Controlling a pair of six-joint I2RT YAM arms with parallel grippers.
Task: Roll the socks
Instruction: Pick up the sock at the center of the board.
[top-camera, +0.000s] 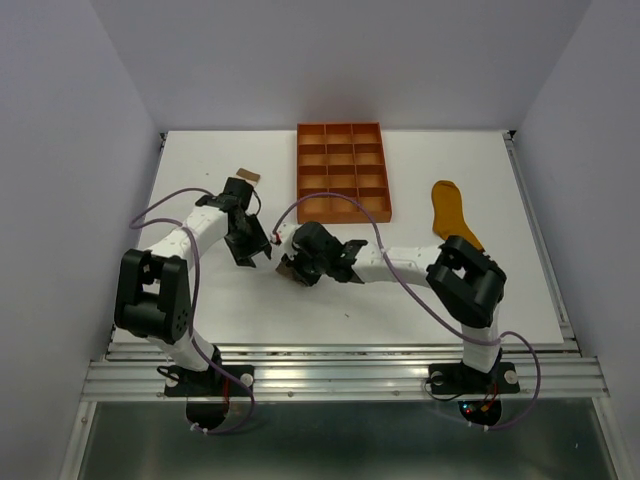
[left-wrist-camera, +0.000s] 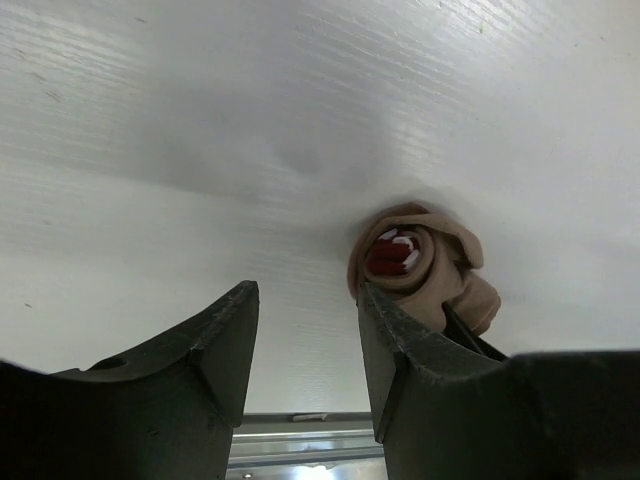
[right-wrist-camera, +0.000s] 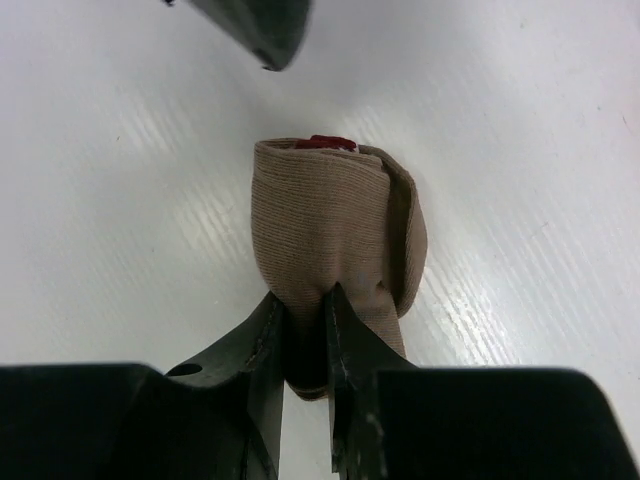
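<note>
The taupe sock (right-wrist-camera: 330, 230), near the tray's front-left corner, is a plain, finely ribbed beige-brown. Maroon and white stripes show at the core of its roll. The tray (top-camera: 345, 215) is a solid reddish brown. Right of the tray, the mustard sock (top-camera: 452, 212) is a plain orange-yellow. Left of the tray, the colour-blocked sock (top-camera: 247, 176) shows brown with a paler edge. The bench (top-camera: 400, 310) is white. The left gripper (left-wrist-camera: 307, 295) and right gripper (right-wrist-camera: 303, 300) have black jaws. The arm links (top-camera: 190, 232) are white with black joints, and the cables (top-camera: 410, 295) are purple.
</note>
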